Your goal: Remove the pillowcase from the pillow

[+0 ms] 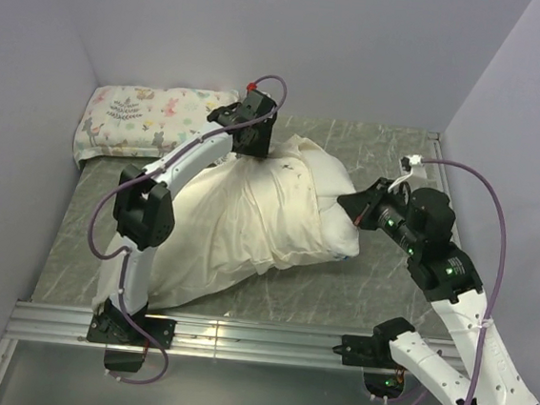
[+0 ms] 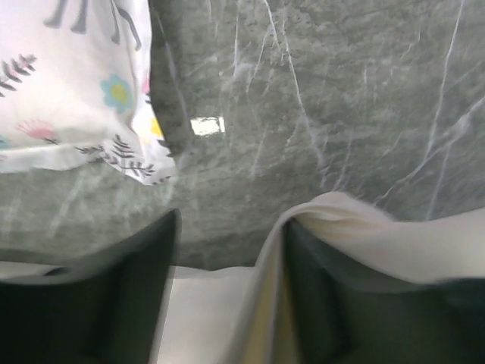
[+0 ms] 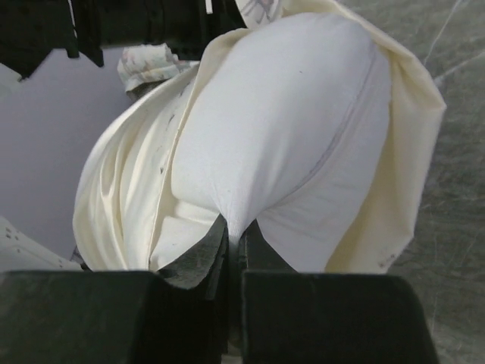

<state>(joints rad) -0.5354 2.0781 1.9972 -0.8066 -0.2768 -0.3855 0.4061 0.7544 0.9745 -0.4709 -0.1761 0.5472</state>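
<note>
The right end effector (image 3: 233,235) pinches the plump matte white pillow (image 3: 288,129), half out of the glossy cream fabric pillowcase (image 1: 230,220) on the bench (image 1: 376,291). Beyond the pillow, the left end effector (image 2: 229,243) gapes, pillowcase cloth draped over one finger.

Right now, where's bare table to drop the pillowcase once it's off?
Biggest bare patch: far right corner of the table, between pillow and right wall. Also the near strip between pillow and rail, and a thin strip by the left wall below the printed pillow. Crowded: centre, filled by pillow and pillowcase.
</note>
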